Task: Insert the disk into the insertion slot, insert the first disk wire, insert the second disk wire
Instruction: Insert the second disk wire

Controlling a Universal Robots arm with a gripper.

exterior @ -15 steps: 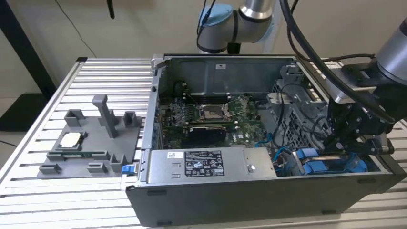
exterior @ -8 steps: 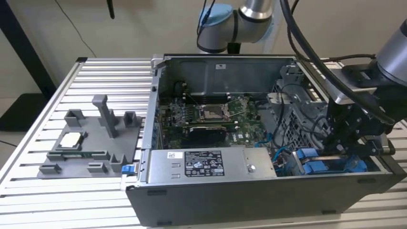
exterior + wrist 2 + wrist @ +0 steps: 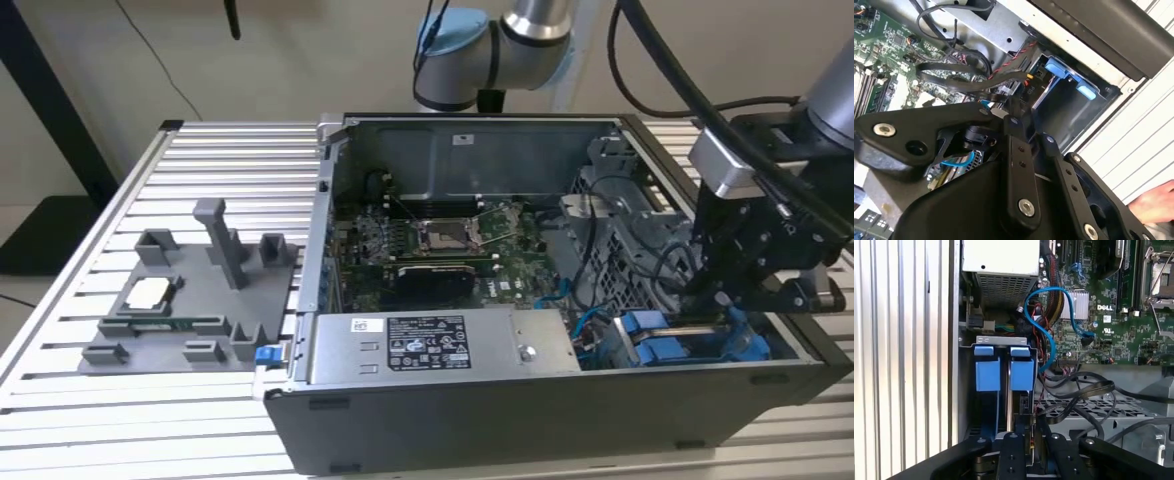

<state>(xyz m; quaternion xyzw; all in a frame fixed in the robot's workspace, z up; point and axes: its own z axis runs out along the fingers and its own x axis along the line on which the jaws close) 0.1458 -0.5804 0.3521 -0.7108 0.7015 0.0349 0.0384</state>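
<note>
Inside the open computer case (image 3: 441, 130), the disk (image 3: 1021, 375) sits upright in its bay beside a second blue carrier (image 3: 987, 371), and the gripper (image 3: 1029, 440), jaws apparently pinched together on a wire connector, should push squarely into the disk's rear socket.

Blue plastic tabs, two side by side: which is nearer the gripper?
The blue tab toward the green circuit board; the black gripper lines up with it.
</note>
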